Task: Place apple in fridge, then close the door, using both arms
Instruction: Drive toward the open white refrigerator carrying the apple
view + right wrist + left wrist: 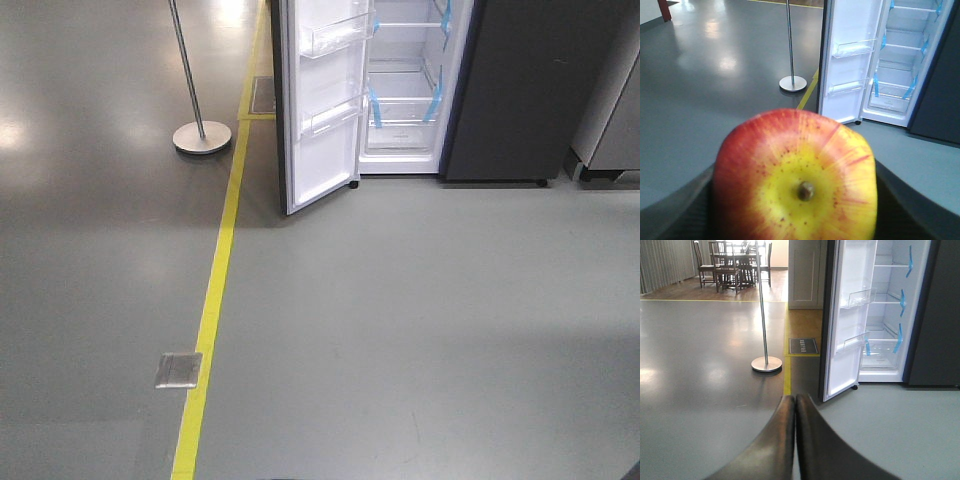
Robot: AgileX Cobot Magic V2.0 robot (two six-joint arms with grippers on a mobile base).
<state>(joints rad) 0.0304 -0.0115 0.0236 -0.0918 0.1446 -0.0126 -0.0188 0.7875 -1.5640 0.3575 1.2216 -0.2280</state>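
The red and yellow apple [795, 180] fills the front of the right wrist view, held between the dark fingers [670, 210] of my right gripper [796, 200], its stem end facing the camera. The fridge [405, 90] stands ahead with its white interior, clear shelves and blue tape strips showing; it also shows in the left wrist view [885, 340] and the right wrist view [900, 65]. Its door [325, 100] hangs open to the left, white inside with clear bins. My left gripper [794, 405] is shut and empty, its fingertips pressed together, well short of the door.
A metal pole on a round base [201, 136] stands left of the door. A yellow floor line [215, 290] runs toward the fridge, with a metal floor plate [178, 369] beside it. A grey cabinet [615, 110] stands at far right. Chairs and a table [732, 262] are far back.
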